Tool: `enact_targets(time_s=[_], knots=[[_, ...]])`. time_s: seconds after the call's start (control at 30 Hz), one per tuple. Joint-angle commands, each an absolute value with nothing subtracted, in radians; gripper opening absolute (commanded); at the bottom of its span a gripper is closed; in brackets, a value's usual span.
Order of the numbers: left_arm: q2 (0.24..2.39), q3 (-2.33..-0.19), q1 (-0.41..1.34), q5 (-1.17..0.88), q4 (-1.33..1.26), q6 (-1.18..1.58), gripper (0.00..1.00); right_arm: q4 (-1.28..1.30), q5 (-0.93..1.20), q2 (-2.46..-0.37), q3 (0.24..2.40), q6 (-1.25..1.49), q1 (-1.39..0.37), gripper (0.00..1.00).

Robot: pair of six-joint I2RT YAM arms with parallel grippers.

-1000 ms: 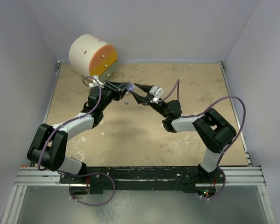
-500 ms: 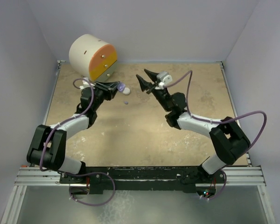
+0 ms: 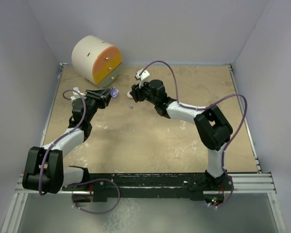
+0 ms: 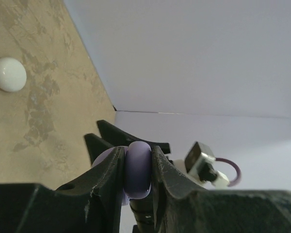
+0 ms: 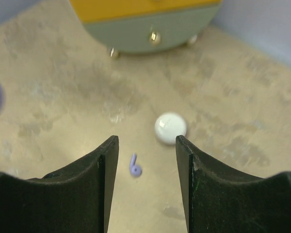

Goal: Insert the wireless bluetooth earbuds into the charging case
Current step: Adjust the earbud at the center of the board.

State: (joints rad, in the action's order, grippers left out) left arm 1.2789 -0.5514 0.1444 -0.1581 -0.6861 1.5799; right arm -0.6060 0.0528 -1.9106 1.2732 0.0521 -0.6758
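My left gripper [image 3: 111, 92] is shut on a lilac round case [image 3: 114, 91], held edge-on between the fingers in the left wrist view [image 4: 137, 167]. A tiny purple earbud [image 3: 130, 107] lies on the tan table. In the right wrist view it lies below the gap between my right fingers [image 5: 135, 166]. My right gripper [image 3: 134, 93] is open and empty, hovering over the earbud, fingertips wide apart [image 5: 146, 141]. A round white puck [image 5: 170, 127] lies just beyond the earbud and also shows in the left wrist view [image 4: 9, 74]. No white earbuds show.
A white drum with an orange and green face and brass knobs [image 3: 96, 59] stands at the back left, close behind both grippers; it also shows in the right wrist view [image 5: 145, 19]. Grey walls [image 3: 184, 29] enclose the table.
My left gripper has drawn back to the left with the lilac case. My right gripper has swung left and tipped down over the purple earbud and the white puck.
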Motion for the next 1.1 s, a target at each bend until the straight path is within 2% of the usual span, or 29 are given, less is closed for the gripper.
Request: enact_targets(time_s=[0.0,0.47,1.07], knots=[[1.219,-0.523,0.126,-0.186,-0.723,1.598,0.00,-0.511,0.130,-1.945,1.371,0.101,-0.678,0.54],[1.213,-0.487,0.112,-0.208,-0.744,1.611,0.00,-0.481,0.300,-2.120,1.497,0.199,-0.678,0.56],[1.234,-0.468,0.101,-0.219,-0.778,1.623,0.00,-0.429,0.381,-2.196,1.548,0.251,-0.678,0.57]])
